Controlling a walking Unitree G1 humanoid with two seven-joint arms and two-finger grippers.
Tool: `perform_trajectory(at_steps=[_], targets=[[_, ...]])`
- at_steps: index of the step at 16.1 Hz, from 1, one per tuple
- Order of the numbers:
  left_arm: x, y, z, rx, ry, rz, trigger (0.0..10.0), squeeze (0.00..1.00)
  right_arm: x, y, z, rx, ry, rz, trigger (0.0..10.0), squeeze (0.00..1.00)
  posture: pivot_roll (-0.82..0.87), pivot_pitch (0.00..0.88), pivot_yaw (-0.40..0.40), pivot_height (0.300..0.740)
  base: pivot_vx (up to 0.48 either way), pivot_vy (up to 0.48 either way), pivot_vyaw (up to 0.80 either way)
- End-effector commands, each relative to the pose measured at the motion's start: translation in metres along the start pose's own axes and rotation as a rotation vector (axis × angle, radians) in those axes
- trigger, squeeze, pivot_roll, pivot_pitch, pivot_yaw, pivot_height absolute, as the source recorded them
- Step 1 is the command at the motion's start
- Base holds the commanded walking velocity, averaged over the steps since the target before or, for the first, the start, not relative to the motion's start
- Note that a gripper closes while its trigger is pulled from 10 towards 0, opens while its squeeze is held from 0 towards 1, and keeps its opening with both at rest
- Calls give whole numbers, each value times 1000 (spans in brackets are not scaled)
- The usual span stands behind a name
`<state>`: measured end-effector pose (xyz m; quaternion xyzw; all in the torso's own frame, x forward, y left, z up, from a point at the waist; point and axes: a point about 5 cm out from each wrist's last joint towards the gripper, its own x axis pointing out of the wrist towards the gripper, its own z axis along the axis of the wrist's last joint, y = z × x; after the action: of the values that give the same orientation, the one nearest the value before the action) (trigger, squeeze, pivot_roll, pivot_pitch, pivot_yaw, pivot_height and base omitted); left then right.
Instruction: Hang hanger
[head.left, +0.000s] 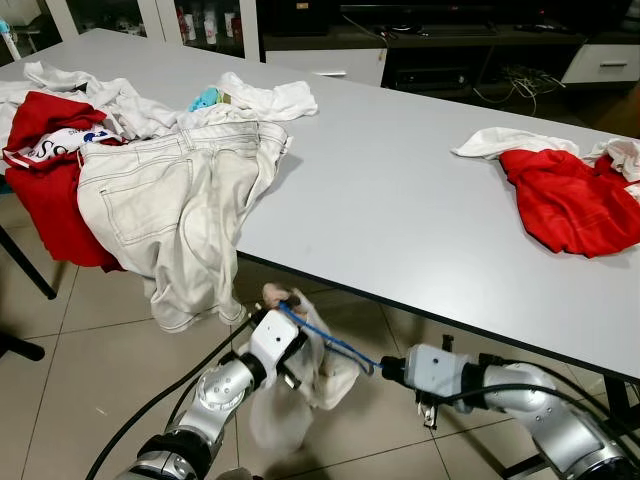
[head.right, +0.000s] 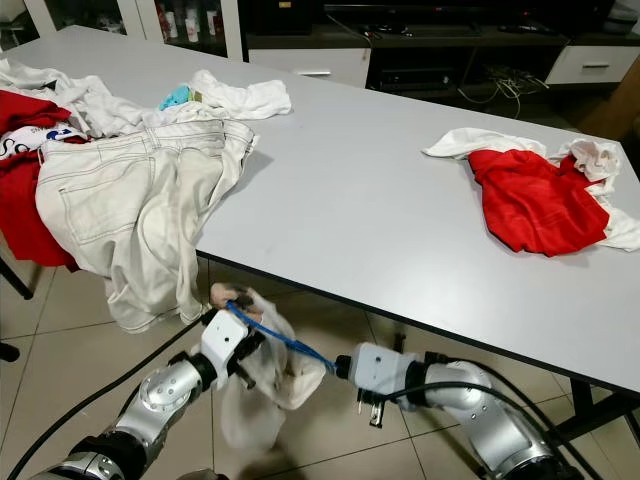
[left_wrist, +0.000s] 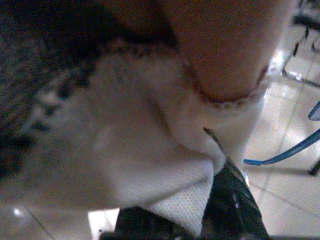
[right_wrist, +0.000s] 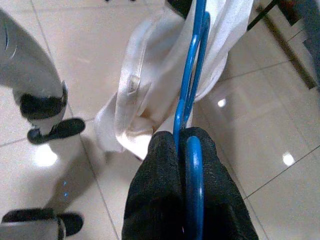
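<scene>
Two arms: in the left eye view we see both below the table (head.left: 400, 200) edge.
Left gripper (head.left: 285, 305): clenched on a pale garment (head.left: 320, 375) hanging toward the floor.
Blue hanger (head.left: 325, 340): spans between the grippers, one end inside the garment.
Tabletop: white jeans (head.left: 175, 200) draped over the near edge; red cloth (head.left: 570, 200) at the robot's right.
Left wrist view: white fabric (left_wrist: 150, 150) pressed between the fingers (left_wrist: 235, 200).
Right wrist view: right gripper (right_wrist: 186, 150) grasping the hanger's blue wire; garment just beyond, above tiled floor (right_wrist: 90, 60).
</scene>
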<state>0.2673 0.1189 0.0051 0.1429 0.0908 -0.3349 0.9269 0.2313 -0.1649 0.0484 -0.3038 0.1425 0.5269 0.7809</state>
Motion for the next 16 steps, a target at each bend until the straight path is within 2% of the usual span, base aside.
perform_trajectory(at_steps=[1,4,8,10,11,13,16], targets=[[0,9,6,32,-21,18,10000,0,-10,-13,8,-8,-32,-41,10000,0,-43,0,-15,740,0,0,0],[5,16,22,79,-86,18,10000,0,-12,-28,24,30,-117,-107,10000,0,-39,0,-17,740,0,0,0],[9,16,33,116,-127,-9,10000,0,-14,-32,34,89,-180,-133,10000,0,-40,0,-17,740,0,0,0],[13,18,48,127,-189,-40,10000,0,-22,-39,41,162,-251,-173,10000,0,-43,0,-16,740,0,0,0],[13,19,51,126,-199,-41,10000,0,-24,-41,42,174,-264,-180,10000,0,-43,0,-16,740,0,0,0],[16,26,69,139,-255,-57,10000,0,-32,-50,51,218,-324,-200,10000,0,-40,0,-18,740,0,0,0],[18,31,84,172,-286,-89,10000,0,-38,-57,55,214,-326,-202,10000,0,-39,0,-17,740,0,0,0]])
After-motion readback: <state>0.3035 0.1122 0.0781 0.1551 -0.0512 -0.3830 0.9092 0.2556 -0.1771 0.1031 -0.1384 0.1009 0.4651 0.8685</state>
